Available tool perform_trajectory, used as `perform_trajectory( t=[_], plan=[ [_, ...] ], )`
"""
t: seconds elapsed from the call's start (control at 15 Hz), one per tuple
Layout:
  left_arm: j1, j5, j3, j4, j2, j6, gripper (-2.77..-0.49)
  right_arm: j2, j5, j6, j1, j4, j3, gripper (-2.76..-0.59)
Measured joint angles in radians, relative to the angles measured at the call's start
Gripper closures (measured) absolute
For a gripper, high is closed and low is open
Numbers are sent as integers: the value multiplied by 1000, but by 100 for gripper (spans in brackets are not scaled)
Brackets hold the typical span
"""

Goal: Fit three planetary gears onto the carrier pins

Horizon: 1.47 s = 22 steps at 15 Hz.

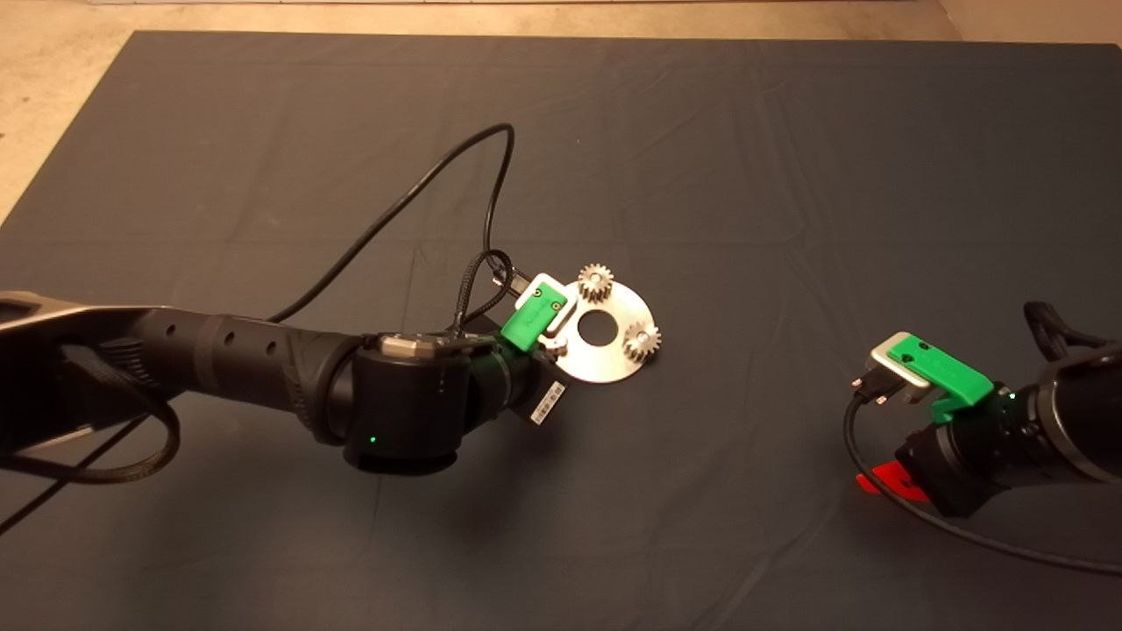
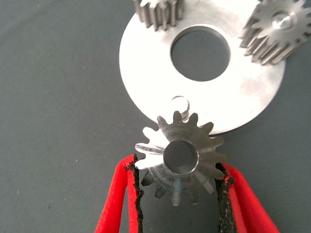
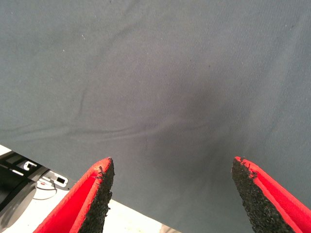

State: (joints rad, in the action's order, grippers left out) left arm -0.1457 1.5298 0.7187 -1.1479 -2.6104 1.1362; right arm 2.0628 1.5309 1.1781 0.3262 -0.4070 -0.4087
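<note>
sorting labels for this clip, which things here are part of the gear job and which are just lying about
Part of the job:
- third gear, gripped in the left claw
- free carrier pin
- two seated gears
- silver disc

Just there:
- right claw, open, waiting over bare mat
- dark mat
- black cables

Your head camera looks down from above on the whole mat (image 1: 701, 131). Your left wrist camera sits close over the disc (image 2: 243, 97), which the head view also shows (image 1: 614, 350). Your right wrist camera faces bare mat (image 3: 155, 73) near its edge.
</note>
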Motion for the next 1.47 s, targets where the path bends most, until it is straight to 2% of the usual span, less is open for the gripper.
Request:
perform_trajectory(
  t=[0.33, 0.67, 1.27, 1.47],
  plan=[
    [-22, 1, 23, 0, -14, 6, -68, -8, 0, -7, 0, 0, 0, -178],
    [-27, 0, 62, 0, -28, 12, -67, -11, 1, -10, 0, 0, 0, -178],
    [-26, 0, 65, 0, -34, 50, -67, -25, 1, -11, 0, 0, 0, -178],
    [-26, -1, 65, -2, -43, 53, -67, -35, 0, -24, 0, 0, 0, -178]
  ],
)
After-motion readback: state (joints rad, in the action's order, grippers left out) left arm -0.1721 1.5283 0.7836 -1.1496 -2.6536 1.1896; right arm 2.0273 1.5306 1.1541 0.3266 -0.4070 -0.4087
